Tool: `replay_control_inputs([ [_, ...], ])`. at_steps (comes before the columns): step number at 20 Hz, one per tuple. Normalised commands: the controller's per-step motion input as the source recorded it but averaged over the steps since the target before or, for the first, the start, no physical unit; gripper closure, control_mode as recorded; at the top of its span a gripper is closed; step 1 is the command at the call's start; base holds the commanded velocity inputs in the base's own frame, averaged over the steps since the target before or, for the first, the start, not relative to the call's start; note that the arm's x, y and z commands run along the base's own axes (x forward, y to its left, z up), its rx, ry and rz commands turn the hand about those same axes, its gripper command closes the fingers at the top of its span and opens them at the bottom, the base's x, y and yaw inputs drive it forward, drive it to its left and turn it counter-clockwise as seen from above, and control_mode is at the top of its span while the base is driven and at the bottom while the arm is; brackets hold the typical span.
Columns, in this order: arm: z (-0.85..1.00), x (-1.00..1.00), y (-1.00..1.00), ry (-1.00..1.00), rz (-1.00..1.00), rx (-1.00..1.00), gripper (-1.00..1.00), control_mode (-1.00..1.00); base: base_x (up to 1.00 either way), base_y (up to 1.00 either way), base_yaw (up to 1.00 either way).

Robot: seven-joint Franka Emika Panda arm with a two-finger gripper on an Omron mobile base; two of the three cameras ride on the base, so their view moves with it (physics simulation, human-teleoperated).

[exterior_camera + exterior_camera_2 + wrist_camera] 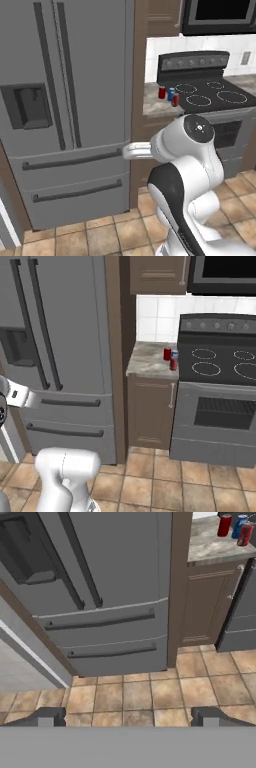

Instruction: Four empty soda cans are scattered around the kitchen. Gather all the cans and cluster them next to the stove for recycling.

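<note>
Hand (125, 717) was spread wide, nothing between the fingertips, aimed down at the tan tiled floor (130, 694) in front of the grey steel fridge (100, 587).

Landmark: black glass-top stove (212, 92) with white ring burners. Three cans stood upright in a tight cluster on the speckled stone worktop (152, 102) just beside the stove's left edge: a red can (162, 92), a blue can with a white band (171, 94) and a second red can (175, 100), nearest the stove front. Couldn't tell whether they touched. Fourth can: not spotted in these views.

Read: three of four look placed; one left to find.

Handling, as a judgement: empty cans should be very light, thin-walled, smooth. Easy to dent, easy to tip or slide if nudged. Best taken mid-body from the side, fingers across the diameter, light squeeze. When setting the last one down, come in from the side of the cluster away from the stove so the others don't get knocked.
</note>
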Motion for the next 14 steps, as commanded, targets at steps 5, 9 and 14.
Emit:
replay_control_inputs([
  [5,0.00,0.00,0.00,0.00,0.00,0.00,-1.00,1.00,0.00,0.01,0.36],
  [9,0.00,0.00,0.00,0.00,0.00,0.00,-1.00,1.00,-0.02,0.00,0.45],
  [14,0.00,0.00,0.00,0.00,0.00,0.00,-1.00,1.00,0.00,0.00,0.45],
])
